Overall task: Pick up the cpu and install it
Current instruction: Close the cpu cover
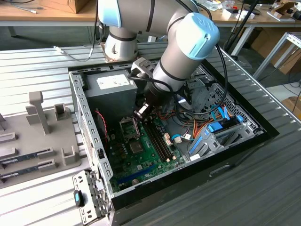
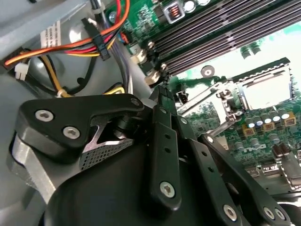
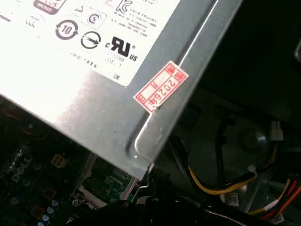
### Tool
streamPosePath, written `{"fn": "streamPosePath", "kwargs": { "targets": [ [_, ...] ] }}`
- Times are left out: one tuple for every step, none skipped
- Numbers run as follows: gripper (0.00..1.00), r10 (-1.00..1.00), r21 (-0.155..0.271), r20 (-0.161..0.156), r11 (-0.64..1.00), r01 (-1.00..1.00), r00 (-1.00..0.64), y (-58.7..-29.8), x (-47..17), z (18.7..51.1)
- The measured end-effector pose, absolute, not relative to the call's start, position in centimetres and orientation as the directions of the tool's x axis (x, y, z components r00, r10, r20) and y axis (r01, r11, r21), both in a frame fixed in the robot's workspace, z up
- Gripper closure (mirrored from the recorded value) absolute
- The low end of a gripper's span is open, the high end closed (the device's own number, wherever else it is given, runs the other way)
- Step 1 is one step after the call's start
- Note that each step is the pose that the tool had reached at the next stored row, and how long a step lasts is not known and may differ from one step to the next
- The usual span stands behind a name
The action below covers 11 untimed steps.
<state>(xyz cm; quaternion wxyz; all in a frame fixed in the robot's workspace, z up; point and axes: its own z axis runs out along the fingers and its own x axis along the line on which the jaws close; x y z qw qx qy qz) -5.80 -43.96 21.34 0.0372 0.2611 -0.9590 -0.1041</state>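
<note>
Ribbed metal worktop (image 1: 42, 61), carrying an open computer case (image 1: 225, 164) with a green motherboard (image 1: 136, 162) inside. Beside it, on the exterior view's left, a grey tray (image 1: 19, 127). Reaching down into the case, just beside the grey power-supply box (image 1: 113, 87) and near the socket (image 1: 128, 126): gripper (image 1: 141, 112). Grip: closed. In the second wrist view, a pale square (image 2: 263, 92) within the socket frame, apart from the gripper; cpu or bare socket, cannot tell. Dark memory slots (image 2: 221, 26) alongside.
</note>
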Motion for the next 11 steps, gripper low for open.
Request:
{"fn": "streamPosePath", "kwargs": {
  "targets": [
    [0.89,-0.509,0.244,0.002,0.835,-0.493,-0.861,-43.95,-5.8,21.33],
    [0.89,-0.509,0.266,-0.012,0.828,-0.493,-0.861,-43.95,-5.8,21.34],
    [0.89,-0.508,0.28,-0.02,0.824,-0.493,-0.861,-43.98,-5.81,21.34],
    [0.89,-0.509,0.29,-0.026,0.82,-0.494,-0.86,-44.03,-5.83,21.33],
    [0.89,-0.513,0.298,-0.031,0.815,-0.498,-0.858,-44.12,-5.86,21.3],
    [0.89,-0.534,0.299,-0.032,0.802,-0.518,-0.845,-44.11,-5.86,21.27],
    [0.89,-0.547,0.299,-0.032,0.793,-0.53,-0.837,-44.12,-5.87,21.26],
    [0.89,-0.559,0.299,-0.032,0.785,-0.542,-0.828,-44.12,-5.87,21.24],
    [0.89,-0.585,0.299,-0.032,0.768,-0.566,-0.81,-44.12,-5.87,21.21],
    [0.89,-0.602,0.299,-0.032,0.756,-0.582,-0.798,-44.12,-5.87,21.18],
    [0.89,-0.62,0.299,-0.032,0.742,-0.6,-0.784,-44.12,-5.86,21.15]
  ]
}}
